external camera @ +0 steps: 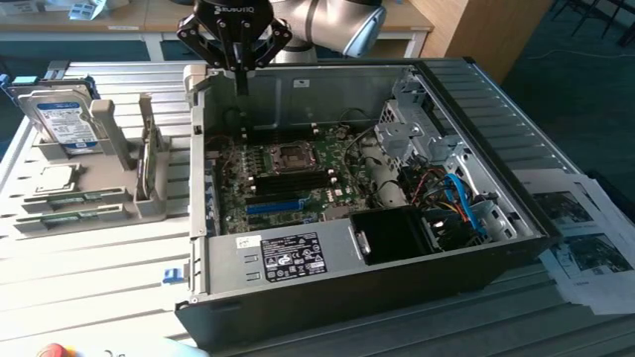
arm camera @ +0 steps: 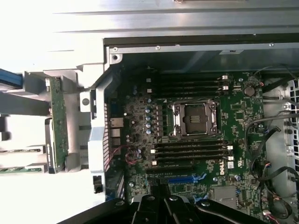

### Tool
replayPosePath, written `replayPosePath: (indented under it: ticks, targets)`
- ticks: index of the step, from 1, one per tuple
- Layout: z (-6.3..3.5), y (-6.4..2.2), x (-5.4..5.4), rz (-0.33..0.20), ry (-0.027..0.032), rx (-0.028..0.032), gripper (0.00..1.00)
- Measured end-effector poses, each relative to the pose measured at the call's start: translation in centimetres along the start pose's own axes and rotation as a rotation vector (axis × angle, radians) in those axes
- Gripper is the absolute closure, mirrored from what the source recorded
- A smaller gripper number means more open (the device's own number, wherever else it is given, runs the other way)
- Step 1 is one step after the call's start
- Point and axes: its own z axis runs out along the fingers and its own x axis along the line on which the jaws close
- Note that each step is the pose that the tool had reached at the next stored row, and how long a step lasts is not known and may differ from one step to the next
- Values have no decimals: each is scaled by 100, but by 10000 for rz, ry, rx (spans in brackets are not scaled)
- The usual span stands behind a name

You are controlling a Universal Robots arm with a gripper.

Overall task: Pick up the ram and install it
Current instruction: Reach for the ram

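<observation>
Black-and-silver desktop computer case point(external camera: 328, 297) lies on white slatted table point(external camera: 89, 275), open side up. Inside: green motherboard point(external camera: 332, 195), black memory slots point(external camera: 288, 181) flanking silver processor socket point(external camera: 294, 155). Ram, thin green circuit-board stick point(arm camera: 58, 121), stands on edge in grey plastic holder point(external camera: 111, 137) at exterior view's left, just outside case wall, untouched. Silver-and-blue labelled hard drive point(external camera: 62, 123) upright in same holder, further from case. At far corner of case, black gripper point(external camera: 241, 88) hovers above rim, fingers pinched together, holding nothing.
</observation>
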Motion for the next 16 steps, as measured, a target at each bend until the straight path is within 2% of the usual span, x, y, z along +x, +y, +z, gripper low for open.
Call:
replayPosePath:
  ticks: [16]
  targets:
    - [-10, -32, 432, 1, 0, 0, 90]
